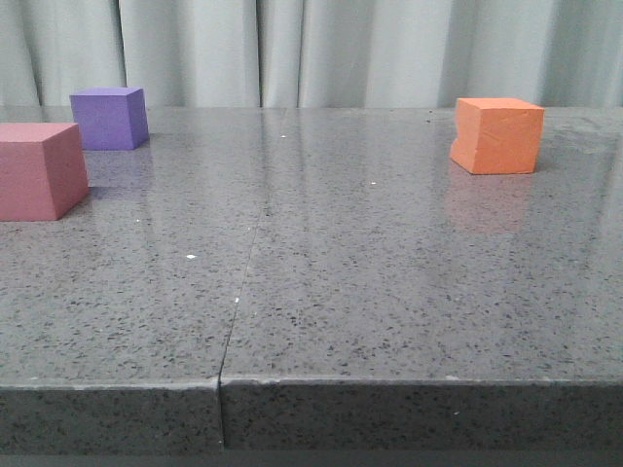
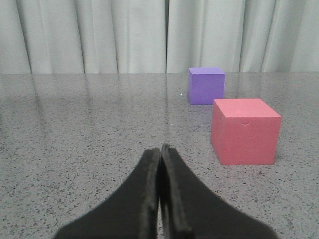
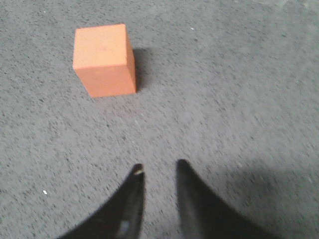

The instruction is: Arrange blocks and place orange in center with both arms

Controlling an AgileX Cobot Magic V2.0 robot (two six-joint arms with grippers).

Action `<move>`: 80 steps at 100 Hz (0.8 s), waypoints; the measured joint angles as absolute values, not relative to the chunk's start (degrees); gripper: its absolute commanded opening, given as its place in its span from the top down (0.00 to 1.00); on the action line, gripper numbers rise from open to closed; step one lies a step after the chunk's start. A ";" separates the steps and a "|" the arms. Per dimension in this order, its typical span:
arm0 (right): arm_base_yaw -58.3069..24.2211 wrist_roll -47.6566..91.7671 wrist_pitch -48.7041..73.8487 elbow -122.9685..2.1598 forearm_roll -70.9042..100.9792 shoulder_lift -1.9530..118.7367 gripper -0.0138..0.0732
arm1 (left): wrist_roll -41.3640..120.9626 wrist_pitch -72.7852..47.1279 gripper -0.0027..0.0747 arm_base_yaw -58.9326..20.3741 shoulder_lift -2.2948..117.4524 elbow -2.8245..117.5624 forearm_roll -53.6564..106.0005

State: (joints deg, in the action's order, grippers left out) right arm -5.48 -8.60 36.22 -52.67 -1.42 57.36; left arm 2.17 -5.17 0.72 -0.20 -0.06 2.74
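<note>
a grey speckled table (image 1: 321, 292) carries three foam cubes in front of a pale curtain (image 1: 321, 49). the orange cube (image 1: 497, 135) sits near the far edge toward the table's right side, resting flat, with a small notch showing on its left vertical edge in the front view. the purple cube (image 1: 110, 118) stands near the far left corner, and the pink-red cube (image 1: 39, 170) sits at the left edge, closer to the front edge than the purple one, near it but not touching. the orange cube is well apart from both of them, with bare surface between. a thin seam runs across the surface from the front edge toward the back. neither arm shows in the front view. in the left wrist view, the left gripper (image 2: 161, 149) has its two black fingers pressed together, holding nothing, above bare surface with the pink-red cube (image 2: 244, 131) and purple cube (image 2: 206, 85) ahead of it. in the right wrist view, the right gripper (image 3: 158, 169) has its fingers slightly parted with a narrow gap, holding nothing, and the orange cube (image 3: 103, 59) lies ahead of it, apart from the fingertips.
</note>
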 measured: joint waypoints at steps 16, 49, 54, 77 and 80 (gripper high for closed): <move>-8.07 -8.60 37.45 -59.90 -1.31 65.28 0.08 | 2.17 -5.17 0.99 0.72 -0.20 -0.06 2.74; -13.35 -8.60 47.07 -79.46 -1.05 83.57 0.09 | 2.17 -5.17 0.99 0.72 -0.20 -0.06 2.74; -13.61 -8.60 48.43 -82.20 -1.05 86.26 0.09 | 2.17 -5.17 0.99 0.72 -0.20 -0.06 2.74; -13.56 -8.60 54.20 -93.22 -1.05 98.25 0.09 | 2.17 -5.17 0.99 0.72 -0.20 -0.06 2.74; -13.56 -8.60 54.78 -94.30 -1.05 99.53 0.09 | 2.17 -5.17 0.99 0.72 -0.20 -0.06 2.74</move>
